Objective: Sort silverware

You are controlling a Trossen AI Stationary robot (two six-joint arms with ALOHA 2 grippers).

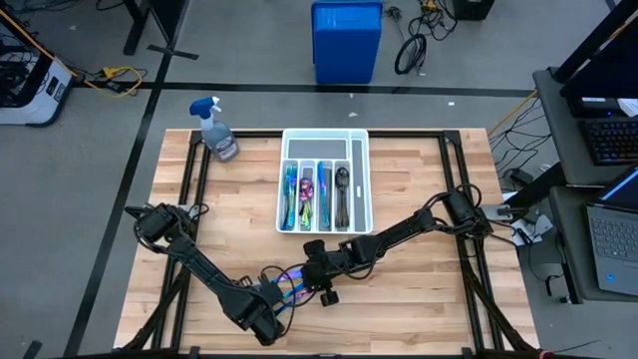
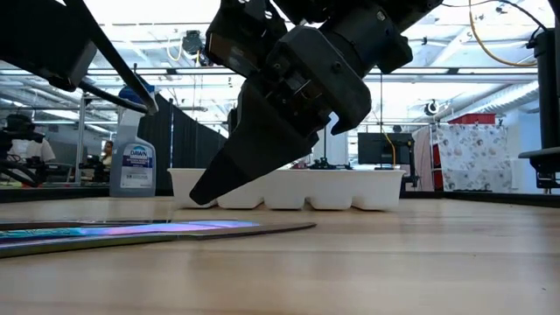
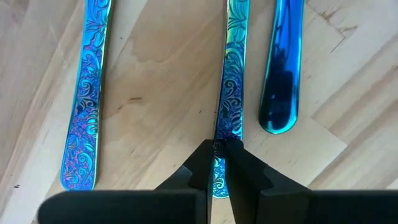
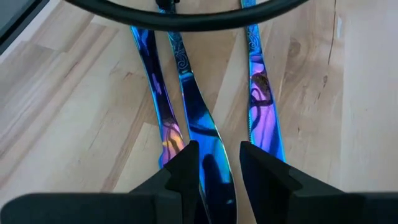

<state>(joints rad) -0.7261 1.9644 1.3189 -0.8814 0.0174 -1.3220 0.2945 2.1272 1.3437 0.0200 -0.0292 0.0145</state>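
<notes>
Worktop (image 1: 419, 299): pale wooden butcher-block top under a black frame, seen from above.
Tray (image 1: 362, 179): white, with long compartments, at the middle of the worktop's far edge; several coloured pieces already lie inside.
Spray bottle (image 1: 216, 130): clear with a blue head, at the far left corner.
Left arm: reaches along the near edge; its left gripper (image 3: 216, 148) has its fingers pinched nearly together on the end of an engraved blue-teal handle (image 3: 230, 93).
Right arm: comes in from the right edge; its right gripper (image 4: 216, 163) stands partly open, fingers straddling a shiny blue knife (image 4: 198, 118) without gripping it.
Silverware (image 1: 289, 284): loose pieces lie flat near the middle of the near edge, between the two grippers; another engraved handle (image 3: 84, 112) and a smooth blue handle (image 3: 281, 74) lie beside the held one.
Handling: probably light, stiff, thin and slippery metal lying flush on wood; the narrow handle, gripped across its edges, looks like the best hold.
</notes>
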